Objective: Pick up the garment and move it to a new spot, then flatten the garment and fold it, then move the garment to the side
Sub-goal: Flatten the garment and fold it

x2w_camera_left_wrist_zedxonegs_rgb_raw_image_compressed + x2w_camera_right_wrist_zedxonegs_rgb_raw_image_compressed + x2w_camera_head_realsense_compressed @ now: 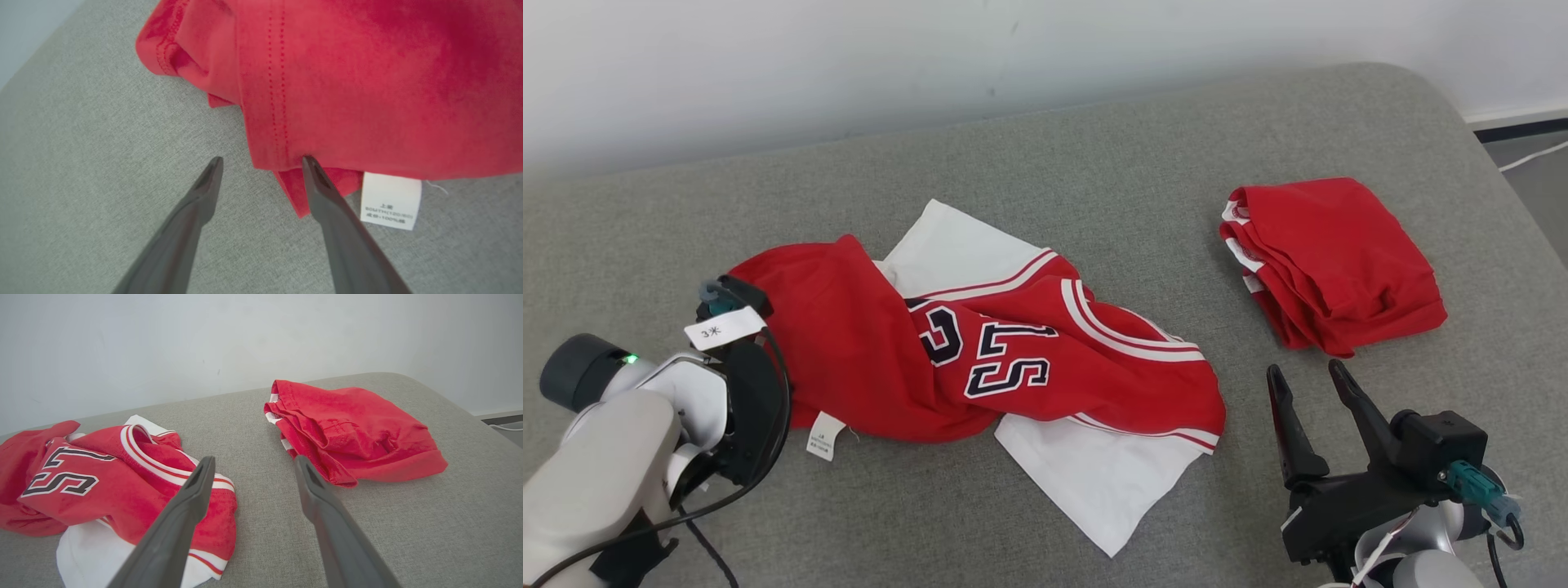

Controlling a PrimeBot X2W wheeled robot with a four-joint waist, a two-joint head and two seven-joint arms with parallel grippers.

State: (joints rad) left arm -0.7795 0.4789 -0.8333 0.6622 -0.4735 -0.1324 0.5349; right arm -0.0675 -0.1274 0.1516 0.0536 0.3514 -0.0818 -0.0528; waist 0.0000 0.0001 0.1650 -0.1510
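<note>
The garment (866,367), a red jersey with white trim, dark numerals and white panels, lies crumpled on the grey cushion (1094,163), left of centre. My left gripper (261,161) is open at the garment's (367,81) left hem. One of its fingertips (310,163) touches the red edge beside a white care label (390,200), and the other is over bare cushion. The hem's corner is between the fingers. My right gripper (1305,369) stands open and empty at the lower right, off the garment's (102,486) right end.
A second red garment (1331,261), folded into a stack, lies at the right of the cushion, just beyond my right gripper (254,459). A white wall runs along the cushion's far edge. The cushion's right edge drops to the floor (1535,163).
</note>
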